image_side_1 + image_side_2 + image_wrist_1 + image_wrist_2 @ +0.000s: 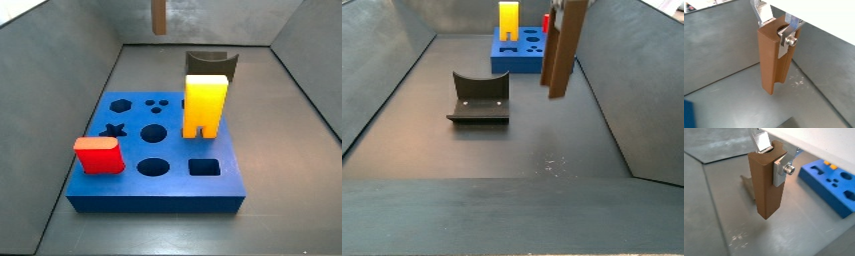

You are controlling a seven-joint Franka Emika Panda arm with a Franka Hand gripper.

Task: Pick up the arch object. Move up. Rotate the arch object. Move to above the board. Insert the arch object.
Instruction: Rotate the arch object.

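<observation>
The arch object (773, 60) is a long brown block with a curved notch at its upper end. It hangs upright, clear of the floor, in my gripper (776, 31), which is shut on its notched end; both wrist views show this (773, 158). One silver finger presses inside the notch, the other on the block's flat back. In a side view the arch object (564, 50) hangs near the right wall, in front of the blue board (523, 55). In a side view it (158, 15) shows far behind the board (160, 150). The board's edge shows in a wrist view (831, 185).
A yellow arch block (203, 105) and a red block (98, 155) stand on the board. The dark fixture (478, 100) stands on the floor between the board and the near end. Grey walls enclose the floor on all sides.
</observation>
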